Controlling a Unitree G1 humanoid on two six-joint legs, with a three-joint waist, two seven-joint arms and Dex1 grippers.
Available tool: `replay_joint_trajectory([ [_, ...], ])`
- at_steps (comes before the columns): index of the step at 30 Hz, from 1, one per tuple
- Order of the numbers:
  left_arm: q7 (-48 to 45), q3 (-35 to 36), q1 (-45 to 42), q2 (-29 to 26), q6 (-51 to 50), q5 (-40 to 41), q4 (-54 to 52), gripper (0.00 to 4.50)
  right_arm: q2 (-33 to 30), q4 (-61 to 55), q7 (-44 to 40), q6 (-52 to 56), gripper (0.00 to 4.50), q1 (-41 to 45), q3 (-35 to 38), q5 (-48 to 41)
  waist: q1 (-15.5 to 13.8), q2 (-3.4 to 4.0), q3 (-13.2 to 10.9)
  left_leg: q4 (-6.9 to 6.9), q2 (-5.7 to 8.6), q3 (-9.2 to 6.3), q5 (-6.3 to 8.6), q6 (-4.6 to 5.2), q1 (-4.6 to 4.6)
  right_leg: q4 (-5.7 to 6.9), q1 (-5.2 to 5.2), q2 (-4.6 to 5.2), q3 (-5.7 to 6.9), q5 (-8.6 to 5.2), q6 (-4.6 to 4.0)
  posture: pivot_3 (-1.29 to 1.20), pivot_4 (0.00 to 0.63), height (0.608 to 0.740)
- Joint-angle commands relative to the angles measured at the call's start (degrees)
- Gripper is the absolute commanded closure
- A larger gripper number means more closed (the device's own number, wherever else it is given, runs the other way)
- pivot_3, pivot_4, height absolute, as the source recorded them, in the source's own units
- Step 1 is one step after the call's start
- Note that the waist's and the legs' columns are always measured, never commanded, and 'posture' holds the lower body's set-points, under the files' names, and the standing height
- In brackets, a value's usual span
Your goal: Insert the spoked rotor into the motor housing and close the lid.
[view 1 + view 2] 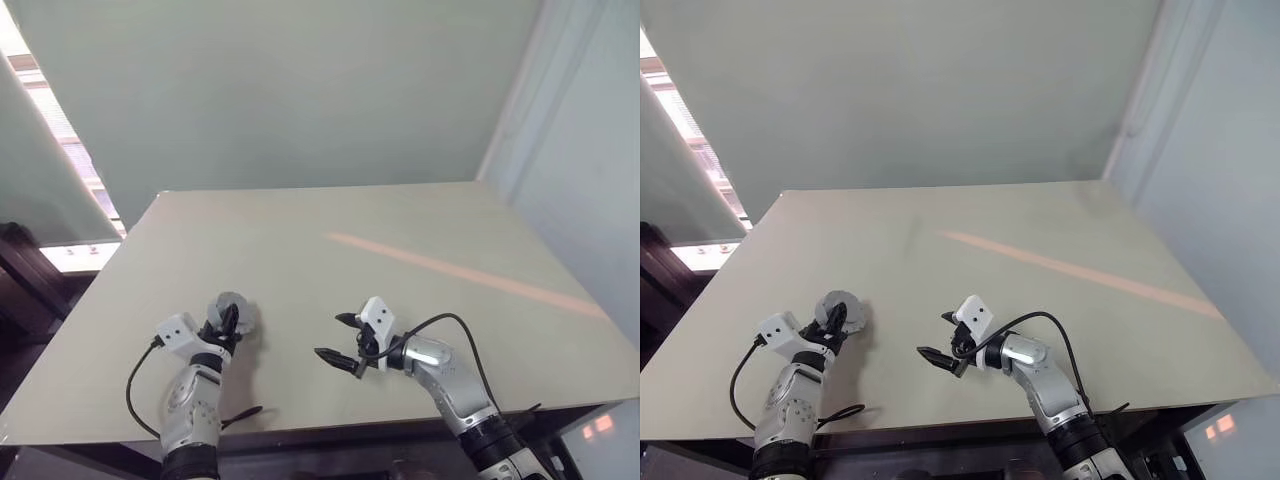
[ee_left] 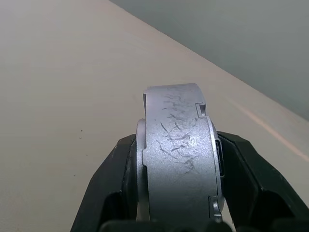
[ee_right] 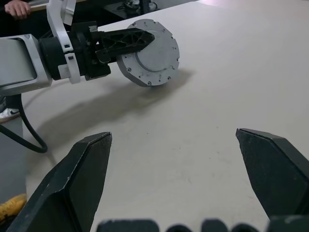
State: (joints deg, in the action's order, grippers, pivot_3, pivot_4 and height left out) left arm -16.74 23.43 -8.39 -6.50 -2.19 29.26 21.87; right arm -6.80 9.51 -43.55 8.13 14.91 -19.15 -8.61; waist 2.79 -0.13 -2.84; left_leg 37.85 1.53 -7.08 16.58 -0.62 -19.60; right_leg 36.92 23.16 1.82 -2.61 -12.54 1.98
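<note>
The left gripper (image 1: 229, 322) pinches the closed motor housing (image 3: 150, 52) across its flat faces, on edge at the table's (image 1: 420, 240) seven o'clock. The right gripper (image 1: 337, 338) is spread and holds nothing. Rigid, smooth metal, likely heavy: its flat faces offer a surer hold.

Silver-grey arms with looping black cables, white wrist blocks, each end effector (image 1: 338, 349) black-fingered

Grey round motor housing (image 3: 150, 52) with lid on, stood on edge, scratched rim, just above table
</note>
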Motion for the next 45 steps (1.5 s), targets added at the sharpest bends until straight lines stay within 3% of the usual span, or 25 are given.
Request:
replay_joint_trajectory([
  [1, 3.1, 0.8, -0.9, -1.9, 2.8, -3.1, 0.8, 2.50, -0.2, -2.0, 0.2, -1.7, 0.00, 1.0, 0.3, 0.5, 0.0, -0.01, 0.0, 0.00, -0.01, 0.00, -0.01, -0.01, 0.02, 0.01, -0.01, 0.00, 0.00, 0.01, -0.01, 0.00, 0.000, 0.740],
  [6, 5.3, 1.8, -0.5, -2.3, 4.1, -3.9, 1.1, 2.50, -0.2, -1.5, 0.2, -1.8, 0.00, 1.2, 0.3, 0.7, 0.1, -0.03, 0.0, 0.00, -0.17, 0.05, -0.04, -0.07, 0.12, 0.08, -0.01, -0.17, -0.01, 0.11, -0.13, 0.00, 0.000, 0.740],
  [13, 7.0, 1.7, 0.0, -2.4, 4.1, -4.5, 0.5, 0.11, -0.1, -0.4, 0.1, -2.3, 0.00, 1.8, 0.4, 0.8, -0.2, -0.04, 0.0, 0.00, -0.33, 0.02, -0.06, -0.10, 0.07, 0.07, 0.05, -0.40, 0.00, 0.17, -0.24, 0.00, 0.000, 0.740],
  [14, 7.0, 1.7, 0.0, -2.4, 4.2, -4.6, 0.4, 0.05, 0.0, -0.2, 0.1, -2.4, 0.00, 1.9, 0.4, 0.8, -0.4, -0.04, 0.0, 0.01, -0.31, 0.00, -0.06, -0.10, 0.06, 0.06, 0.04, -0.38, 0.01, 0.17, -0.24, 0.00, 0.000, 0.740],
  [27, 9.5, 0.5, 2.4, -5.0, 10.5, -11.8, -4.6, 0.05, -0.1, 0.8, 0.5, -3.3, 0.00, 2.0, 1.0, 0.7, -0.5, -0.06, 0.1, 0.04, -0.20, 0.05, -0.07, -0.12, 0.06, 0.04, 0.01, -0.23, -0.02, 0.20, -0.18, 0.00, 0.000, 0.740],
  [35, -8.0, -10.0, 9.9, -8.3, 8.6, -8.4, -23.3, 0.05, 0.2, -1.8, 3.6, -1.9, 0.00, -0.4, 6.3, -2.5, -0.6, -0.02, 0.0, 0.05, -0.17, 0.08, -0.07, -0.11, 0.03, 0.03, 0.00, -0.17, -0.02, 0.20, -0.19, 0.00, 0.000, 0.740],
  [45, -12.0, -15.5, 11.3, -8.6, 3.5, -7.9, -29.6, 0.05, -2.0, -9.5, 10.6, 1.2, 0.00, -8.9, 13.8, -4.3, -0.3, 0.04, 0.0, 0.03, -0.20, 0.15, -0.07, -0.10, 0.04, 0.04, 0.02, -0.22, -0.07, 0.19, -0.19, 0.00, 0.000, 0.740],
])
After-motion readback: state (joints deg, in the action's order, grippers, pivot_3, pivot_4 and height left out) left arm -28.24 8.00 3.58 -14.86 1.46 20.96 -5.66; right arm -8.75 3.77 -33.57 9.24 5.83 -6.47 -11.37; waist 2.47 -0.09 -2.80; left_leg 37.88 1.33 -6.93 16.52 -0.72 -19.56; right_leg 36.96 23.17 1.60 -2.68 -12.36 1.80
